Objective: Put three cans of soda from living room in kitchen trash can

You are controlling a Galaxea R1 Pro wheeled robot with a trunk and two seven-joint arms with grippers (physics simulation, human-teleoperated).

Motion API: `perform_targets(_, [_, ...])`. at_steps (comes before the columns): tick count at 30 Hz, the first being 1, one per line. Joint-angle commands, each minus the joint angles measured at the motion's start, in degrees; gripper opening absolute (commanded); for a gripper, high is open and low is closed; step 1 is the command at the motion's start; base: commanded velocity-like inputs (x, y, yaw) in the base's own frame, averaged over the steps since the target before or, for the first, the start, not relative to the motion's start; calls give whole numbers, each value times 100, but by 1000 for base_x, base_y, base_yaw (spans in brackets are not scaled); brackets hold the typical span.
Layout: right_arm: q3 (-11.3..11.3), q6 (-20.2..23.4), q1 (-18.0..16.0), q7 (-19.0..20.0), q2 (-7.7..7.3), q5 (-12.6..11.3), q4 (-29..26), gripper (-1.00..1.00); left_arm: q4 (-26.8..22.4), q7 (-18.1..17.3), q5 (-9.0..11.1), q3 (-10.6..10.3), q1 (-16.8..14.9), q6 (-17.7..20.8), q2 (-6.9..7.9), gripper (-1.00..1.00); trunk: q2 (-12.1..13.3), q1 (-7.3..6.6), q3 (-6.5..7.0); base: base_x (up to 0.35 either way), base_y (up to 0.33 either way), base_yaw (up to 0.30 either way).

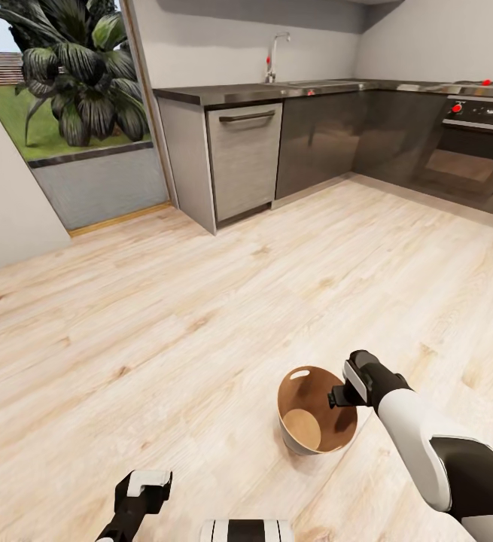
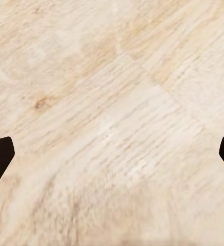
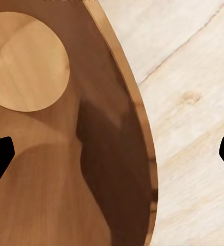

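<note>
- Pale wood floor (image 1: 201, 316) fills most of head view; kitchen w/ dark cabinets (image 1: 329, 135) across upper right, steel worktop (image 1: 276, 90) w/ tap (image 1: 275, 56) above, oven (image 1: 476, 143) w/ red knobs at far right.
- Glass door upper left, big plant (image 1: 80, 68) outside.
- Tash can (image 1: 318, 410) stands on floor, lower centre-right; brown inside, nothing in it, slot cut-out near rim.
- Right claw (image 1: 342, 394) hangs over can's right rim; right wrist view looks down into can (image 3: 65, 154), fingers wide apart, holding nothing.
- Left claw (image 1: 144, 489) bottom left, low over bare floor (image 2: 112, 102); fingertips apart at frame edges, nothing between.
</note>
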Motion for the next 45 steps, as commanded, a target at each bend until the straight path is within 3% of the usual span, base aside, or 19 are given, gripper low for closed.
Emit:
perform_targets(1, [0, -1, 0, 0, 2, 0, -1, 100, 0, 0, 0, 0, 0, 0, 0, 100, 0, 0, 0, 0, 0, 0])
perform_targets(17, [0, -6, 0, 0, -2, 0, 7, 100, -6, 0, 1, 0, 0, 0, 0, 100, -3, 5, -44, 0, 0, 0])
perform_targets(18, [0, -6, 0, 0, -2, 0, 7, -100, -5, 0, 1, 0, 0, 0, 0, 100, -3, 5, -44, 0, 0, 0])
perform_targets(32, [0, -6, 0, 0, 1, 0, 6, -100, 0, 0, 0, 0, 0, 0, 0, 100, -3, 5, -44, 0, 0, 0])
perform_targets(45, [-6, -14, 6, 8, 13, -16, 5, -100, 1, 0, -9, 0, 0, 0, 0, 100, 15, -28, 244, 0, 0, 0])
